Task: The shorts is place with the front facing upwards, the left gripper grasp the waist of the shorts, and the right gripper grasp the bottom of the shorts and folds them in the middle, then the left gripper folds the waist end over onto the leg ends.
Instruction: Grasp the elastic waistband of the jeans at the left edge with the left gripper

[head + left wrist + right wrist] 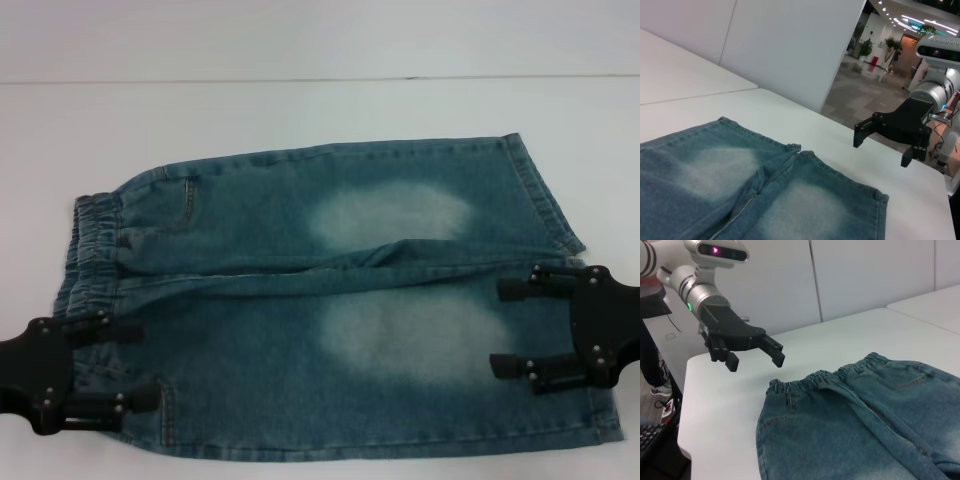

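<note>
My left pincer point(125, 365) hangs open over the waist point(95, 255) and my right pincer point(520, 328) open above the leg ends point(565, 215). The shorts point(330, 300) lie flat mid-surface point(300, 110), near its front edge. I should lower both evenly, pinching the near-side cloth edges cleanly before folding.

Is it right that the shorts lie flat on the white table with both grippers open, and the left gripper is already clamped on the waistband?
Not quite. The left gripper is open and hangs above the table beside the waistband, clear of the shorts, as the right wrist view shows. The right gripper is open too.
</note>
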{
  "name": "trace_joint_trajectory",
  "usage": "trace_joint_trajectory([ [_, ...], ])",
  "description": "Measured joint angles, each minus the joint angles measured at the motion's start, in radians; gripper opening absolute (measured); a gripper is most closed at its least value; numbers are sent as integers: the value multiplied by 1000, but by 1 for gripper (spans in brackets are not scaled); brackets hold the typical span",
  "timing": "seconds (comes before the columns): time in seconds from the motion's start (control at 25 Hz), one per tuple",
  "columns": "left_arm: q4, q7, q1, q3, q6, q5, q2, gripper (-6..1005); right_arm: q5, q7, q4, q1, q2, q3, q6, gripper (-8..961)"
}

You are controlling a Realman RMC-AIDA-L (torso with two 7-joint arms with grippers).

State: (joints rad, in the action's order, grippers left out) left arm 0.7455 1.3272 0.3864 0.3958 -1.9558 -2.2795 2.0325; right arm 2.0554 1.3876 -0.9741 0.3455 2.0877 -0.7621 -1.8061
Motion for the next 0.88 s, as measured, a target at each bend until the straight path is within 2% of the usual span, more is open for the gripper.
trace_joint_trajectory([
  [0.56, 6, 15, -1, -4, 0, 0, 2, 897, 0, -2, 0, 0, 0, 11, -2, 935],
  [0.68, 34, 67, 1, -5, 6, 0, 3, 893, 0, -2, 0, 2, 0, 14, -2, 934],
  [0.88, 156, 224, 1, 12, 4, -13, 4, 886, 0, -3, 0, 6, 2, 22, 7, 935],
])
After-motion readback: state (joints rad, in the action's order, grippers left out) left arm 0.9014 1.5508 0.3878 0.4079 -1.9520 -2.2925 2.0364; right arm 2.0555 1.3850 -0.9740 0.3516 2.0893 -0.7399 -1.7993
